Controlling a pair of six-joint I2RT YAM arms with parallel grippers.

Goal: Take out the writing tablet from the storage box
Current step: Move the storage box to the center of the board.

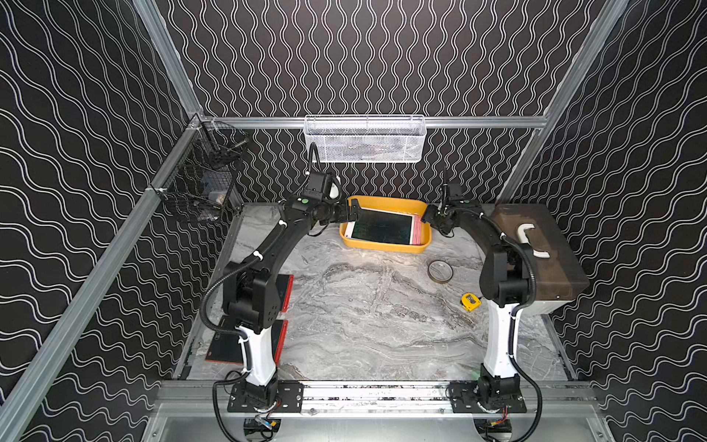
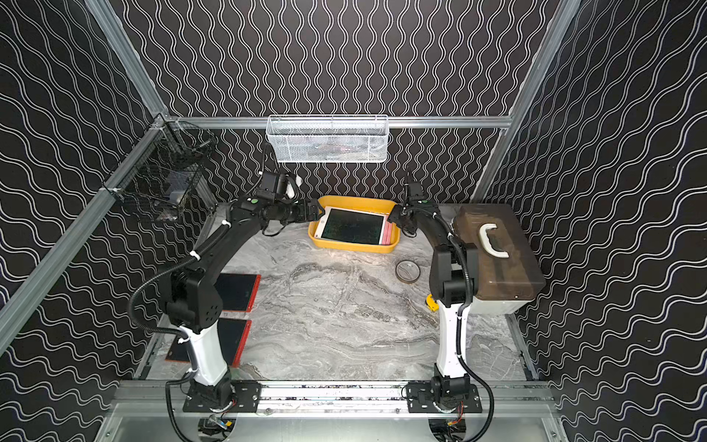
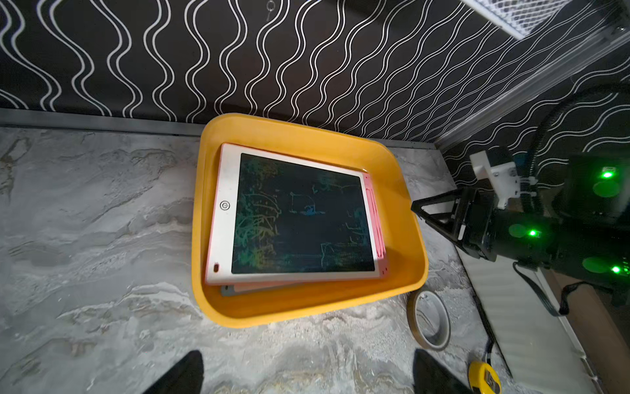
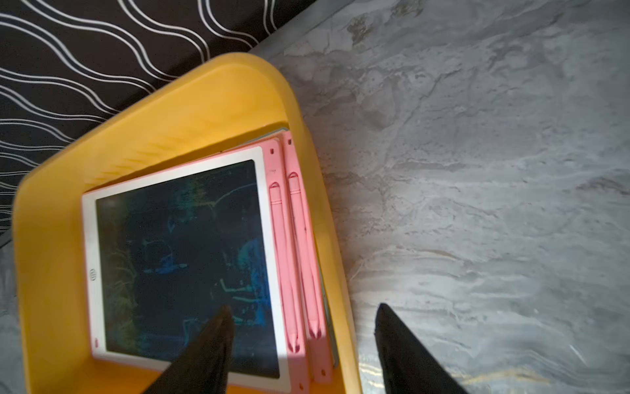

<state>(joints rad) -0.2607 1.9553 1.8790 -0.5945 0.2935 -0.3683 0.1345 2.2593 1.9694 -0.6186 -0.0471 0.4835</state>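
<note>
The storage box (image 1: 382,248) (image 2: 355,247) is a shallow yellow tray at the back middle of the marble table. A stack of writing tablets lies in it. The top writing tablet (image 1: 380,225) (image 3: 300,215) (image 4: 177,256) has a white frame, a pink pen edge and a dark scribbled screen. My left gripper (image 1: 354,214) (image 3: 306,354) hovers open at the box's left end, holding nothing. At the right end, my right gripper (image 1: 424,219) (image 4: 303,307) is open. One of its fingers is over the screen, the other outside the yellow wall (image 4: 327,204).
A tape roll (image 1: 440,271) and a yellow tape measure (image 1: 470,302) lie right of centre. A grey case with a brown lid (image 1: 535,252) stands at the right. Two red-edged dark tablets (image 1: 285,292) (image 1: 229,344) lie by the left arm's base. A white mesh basket (image 1: 363,139) and a black wire basket (image 1: 202,176) hang on the walls.
</note>
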